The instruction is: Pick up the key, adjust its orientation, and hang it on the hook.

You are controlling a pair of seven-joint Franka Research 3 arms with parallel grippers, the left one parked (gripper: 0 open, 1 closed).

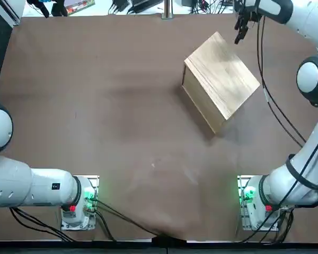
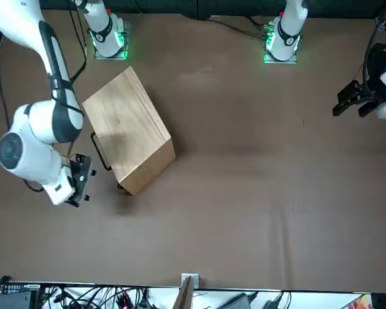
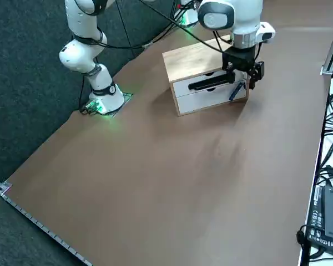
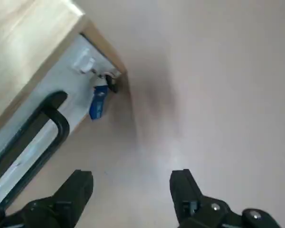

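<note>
The blue-headed key (image 4: 98,103) hangs against the white drawer front of the wooden box (image 4: 23,38), its dark ring caught at the small white hook (image 4: 88,64) near the front's corner. From the right side the key (image 3: 233,93) shows as a blue sliver by the box (image 3: 194,58). My right gripper (image 4: 130,183) is open and holds nothing, a short way off from the key. It hovers just off the box's far corner (image 1: 238,36), seen from across the table beside the box's front (image 2: 82,183).
A black bar handle (image 4: 42,123) runs along the drawer front beside the key. The box (image 1: 222,79) sits angled in the far right part of the brown table (image 1: 122,132). Cables and devices (image 3: 327,216) lie past the table's far edge.
</note>
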